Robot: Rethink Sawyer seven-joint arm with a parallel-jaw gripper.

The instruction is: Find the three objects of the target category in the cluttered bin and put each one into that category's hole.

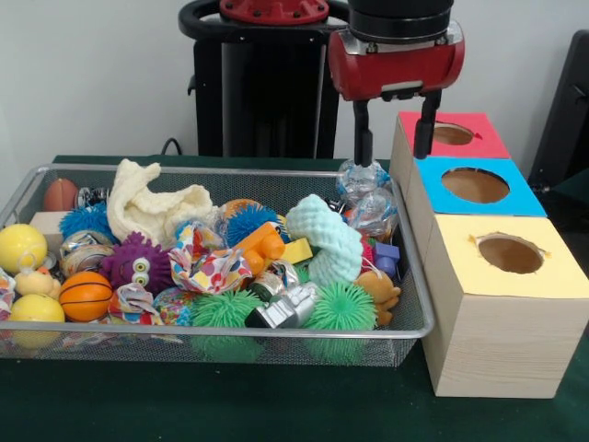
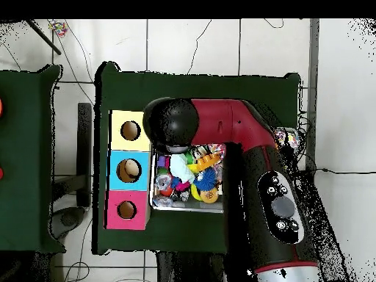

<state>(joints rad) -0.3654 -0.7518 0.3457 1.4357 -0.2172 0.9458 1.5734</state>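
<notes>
Dotted cloth point(image 1: 207, 261), white with many-coloured spots, lies bunched near the middle of the bin point(image 1: 416, 304), between a purple fuzzy toy point(image 1: 138, 264) and an orange block point(image 1: 262, 245). A second scrap with like print point(image 1: 134, 300) shows lower down beside a small basketball point(image 1: 86, 295); whether it is the same kind of cloth is hard to tell. A third bunch cannot be made out.

Around these sit a cream knitted cloth point(image 1: 152, 207), a mint foam twist point(image 1: 327, 241), green spiky balls point(image 1: 342, 308), yellow balls point(image 1: 20, 247) at the left end, and crinkled clear plastic point(image 1: 371, 207) at the far right corner.

Just beside the bin's right end stand three boxes in a row on the green tabletop point(image 1: 230, 405): yellow-faced box point(image 1: 502, 318) nearest the camera with its ragged hole point(image 1: 510, 253), then the blue box point(image 1: 474, 186), then the red one point(image 1: 453, 135).

The pincer point(image 1: 393, 138) hangs over the bin's near right corner, its two black fingers point(image 1: 363, 129) spread apart and holding nothing. In the overhead view the arm point(image 2: 242, 147) covers most of the bin.
</notes>
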